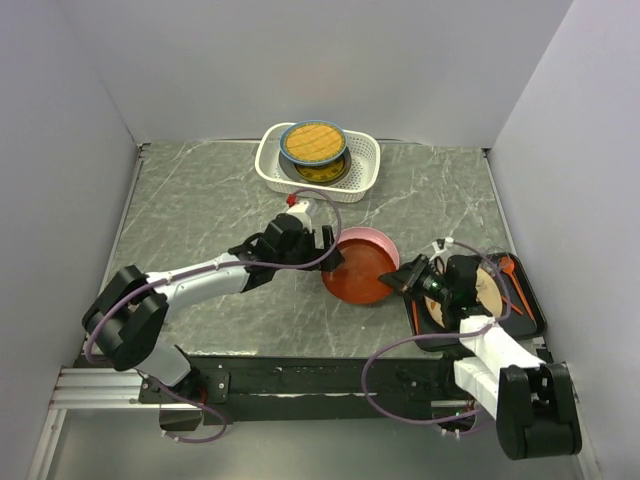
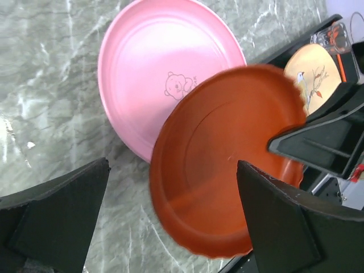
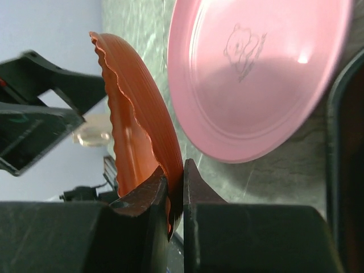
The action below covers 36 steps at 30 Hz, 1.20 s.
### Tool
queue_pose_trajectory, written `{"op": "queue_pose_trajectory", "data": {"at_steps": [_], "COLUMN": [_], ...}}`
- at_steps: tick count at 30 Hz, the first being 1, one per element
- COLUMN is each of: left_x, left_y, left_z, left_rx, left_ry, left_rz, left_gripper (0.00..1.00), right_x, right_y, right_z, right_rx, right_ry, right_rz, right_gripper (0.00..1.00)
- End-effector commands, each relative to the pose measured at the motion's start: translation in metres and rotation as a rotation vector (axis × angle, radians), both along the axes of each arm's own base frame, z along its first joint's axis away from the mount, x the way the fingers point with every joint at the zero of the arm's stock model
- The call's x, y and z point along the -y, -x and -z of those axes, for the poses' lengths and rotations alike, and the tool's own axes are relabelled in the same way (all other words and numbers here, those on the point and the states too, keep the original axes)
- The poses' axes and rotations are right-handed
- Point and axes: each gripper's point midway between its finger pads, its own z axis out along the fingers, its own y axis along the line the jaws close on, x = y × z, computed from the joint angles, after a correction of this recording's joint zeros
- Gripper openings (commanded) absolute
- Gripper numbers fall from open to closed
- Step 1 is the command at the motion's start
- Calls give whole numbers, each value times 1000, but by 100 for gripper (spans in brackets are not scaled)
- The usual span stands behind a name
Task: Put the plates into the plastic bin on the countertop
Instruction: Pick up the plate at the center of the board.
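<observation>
You have the right gripper clamped on the rim of the red plate, its two fingers pinched together with only the scalloped edge between them. Your left gripper stands with its jaws wide apart and holds nothing; whether either finger touches the red plate cannot be told.

Count: two grippers. Three plates lie outside the plastic bin: the red plate, the pink plate and a cream plate with a bird-and-sprig print. Inside the plastic bin you have a woven straw plate resting on a blue plate, with at least one more beneath; the full number there cannot be told.

The red plate sits well apart from the plastic bin, on its arm-base side and slightly right. It is tilted off the countertop, hollow face turned up and toward the left gripper; being round, it shows no long axis. The pink plate lies between it and the plastic bin, partly overlapped by it. The cream plate lies in a black tray, farther right of the plastic bin.
</observation>
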Motion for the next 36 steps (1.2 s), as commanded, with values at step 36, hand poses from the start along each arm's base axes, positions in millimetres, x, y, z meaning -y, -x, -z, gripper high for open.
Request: {"op": "queue_pose_trajectory", "data": {"at_steps": [36], "left_x": [-149], "left_y": [-4], "left_z": [-19], "left_rx": [62], "left_ry": [79], "left_rz": [-250], "left_gripper": [99], "right_x": [-60], "right_y": [-161], "right_z": [-104], "right_rx": [147], "right_ry": [-88], "right_rz": [-56], "right_gripper": [0]}}
